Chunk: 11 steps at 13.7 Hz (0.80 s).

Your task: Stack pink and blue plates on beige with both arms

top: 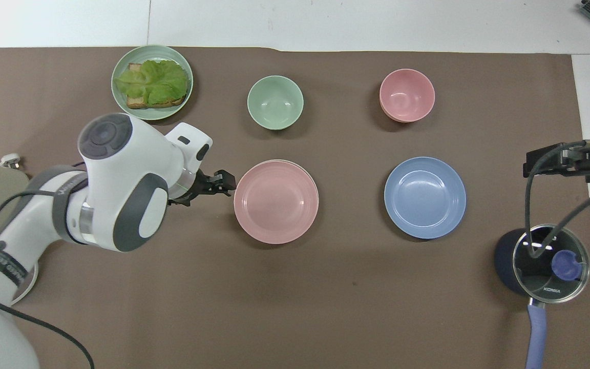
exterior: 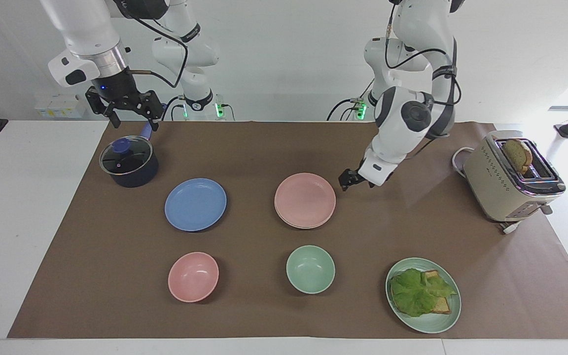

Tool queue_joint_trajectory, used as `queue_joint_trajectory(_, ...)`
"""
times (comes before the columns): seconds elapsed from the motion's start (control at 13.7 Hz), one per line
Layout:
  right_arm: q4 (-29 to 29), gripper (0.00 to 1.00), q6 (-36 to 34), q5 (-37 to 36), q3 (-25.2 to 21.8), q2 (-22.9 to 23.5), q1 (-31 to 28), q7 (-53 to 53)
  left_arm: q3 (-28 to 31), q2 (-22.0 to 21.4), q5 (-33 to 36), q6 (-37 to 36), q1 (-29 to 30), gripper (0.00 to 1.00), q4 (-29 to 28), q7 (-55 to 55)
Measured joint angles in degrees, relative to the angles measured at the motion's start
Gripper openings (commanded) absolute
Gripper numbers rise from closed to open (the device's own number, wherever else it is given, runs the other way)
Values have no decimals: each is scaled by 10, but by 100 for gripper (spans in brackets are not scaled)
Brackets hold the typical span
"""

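Pink plate (exterior: 305, 199) already nested on the beige plate (exterior: 305, 228) at mid-table, only a thin cream rim showing beneath it. First half of the stack judged done. Blue plate (exterior: 195, 204) flat on the brown mat beside the stack, toward the right arm's end, well apart from it and untouched. Left gripper (exterior: 347, 180) raised just beside the pink rim on the left arm's side, fingers parted and holding nothing. Right gripper (exterior: 134, 118) up over the glass-lidded saucepan (exterior: 128, 162), fingers wide and empty, waiting. Next move likely the right arm's: down to the blue plate's rim, pinch an edge, lift, carry across and lower centred on the pink one. Calls for the left arm clear of the stack first. On the saucepan lid (top: 551, 289), "KONKA" readable. Lettering on the left arm's band not legible.
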Motion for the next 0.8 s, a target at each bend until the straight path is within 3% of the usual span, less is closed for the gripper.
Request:
queue_joint_trajectory(0.36,0,100,9,0,0,0,-11,0,4,-45,23,-102,131,100,72,174)
queue_joint_trajectory(0.66,-6,100,38,0,-1,0,-20,-7,-3,-66,58,-207,143,100,157,198)
queue_joint_trajectory(0.8,-21,100,55,0,-1,1,-23,-11,-10,-75,60,-217,142,100,169,198)
